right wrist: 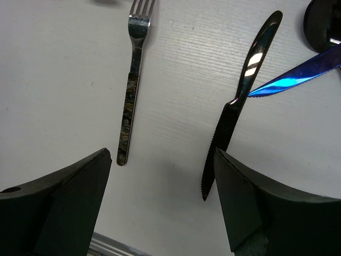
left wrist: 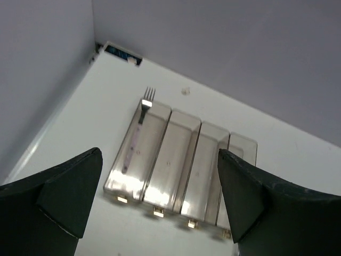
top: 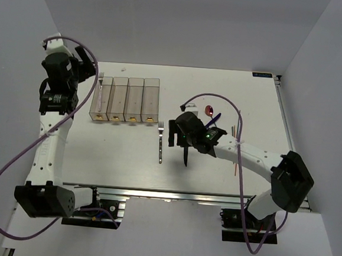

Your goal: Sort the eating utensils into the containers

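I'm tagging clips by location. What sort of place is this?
Likely a robotics lab cell: white table walled by plain grey panels, left arm and right arm bolted at its edge, clear bins staged.

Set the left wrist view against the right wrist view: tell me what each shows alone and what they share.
Left wrist only: the four clear bins, with one fork lying in the end bin. Right wrist only: a second fork, the black knife and the blue knife, all on the table. Both: the white table and an open, empty gripper, namely the left gripper and the right gripper.
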`<state>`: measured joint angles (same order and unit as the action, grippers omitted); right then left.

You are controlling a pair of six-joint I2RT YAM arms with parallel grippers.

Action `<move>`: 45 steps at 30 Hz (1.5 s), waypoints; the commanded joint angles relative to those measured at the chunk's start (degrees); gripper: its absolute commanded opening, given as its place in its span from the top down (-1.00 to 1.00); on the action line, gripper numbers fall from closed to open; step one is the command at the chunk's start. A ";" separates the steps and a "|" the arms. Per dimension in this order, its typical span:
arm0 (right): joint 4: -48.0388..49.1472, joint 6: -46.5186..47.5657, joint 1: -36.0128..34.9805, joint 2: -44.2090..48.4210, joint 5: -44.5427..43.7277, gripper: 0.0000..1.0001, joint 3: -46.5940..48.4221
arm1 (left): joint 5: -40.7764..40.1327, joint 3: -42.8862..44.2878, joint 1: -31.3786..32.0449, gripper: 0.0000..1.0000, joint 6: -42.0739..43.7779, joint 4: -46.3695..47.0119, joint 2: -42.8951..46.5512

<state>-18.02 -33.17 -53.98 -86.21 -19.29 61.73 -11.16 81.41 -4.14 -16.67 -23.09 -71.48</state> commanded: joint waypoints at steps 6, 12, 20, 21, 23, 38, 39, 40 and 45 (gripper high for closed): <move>3.25 -4.27 -0.16 -0.36 0.13 -0.56 0.59 | 11.23 -9.69 0.01 -0.96 -1.00 0.58 4.69; 2.20 -4.54 -0.08 5.52 -0.22 -0.54 -1.09 | 8.73 2.77 0.10 -0.72 1.90 -2.03 -15.58; 2.55 -0.67 -0.08 21.61 -0.14 -0.55 -8.03 | 4.56 24.12 0.10 -0.03 5.77 -11.79 -41.17; 2.81 -0.06 -0.08 22.66 0.30 -0.56 -9.25 | 4.83 24.59 0.27 -0.03 5.94 -11.97 -43.37; 2.90 0.56 0.01 24.51 1.00 -0.56 -10.14 | 1.06 24.33 0.71 -0.03 6.38 -11.10 -44.35; 5.98 5.48 0.10 25.92 4.52 -0.58 -13.40 | -7.73 22.22 3.35 -0.03 10.60 -9.87 -51.12; 5.98 5.40 0.01 25.83 4.70 -0.57 -13.48 | -8.52 21.96 3.35 -0.03 10.86 -9.52 -51.21; 6.07 5.57 0.01 25.92 4.87 -0.58 -13.57 | -9.05 21.78 3.26 -0.03 11.04 -9.52 -51.21; 7.03 5.83 0.01 25.66 5.75 -0.58 -14.10 | -9.50 21.77 3.26 -0.01 11.65 -9.16 -52.52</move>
<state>-14.06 -28.49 -54.00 -60.60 -14.52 48.80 -18.50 102.80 -0.67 -5.98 -32.99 -124.33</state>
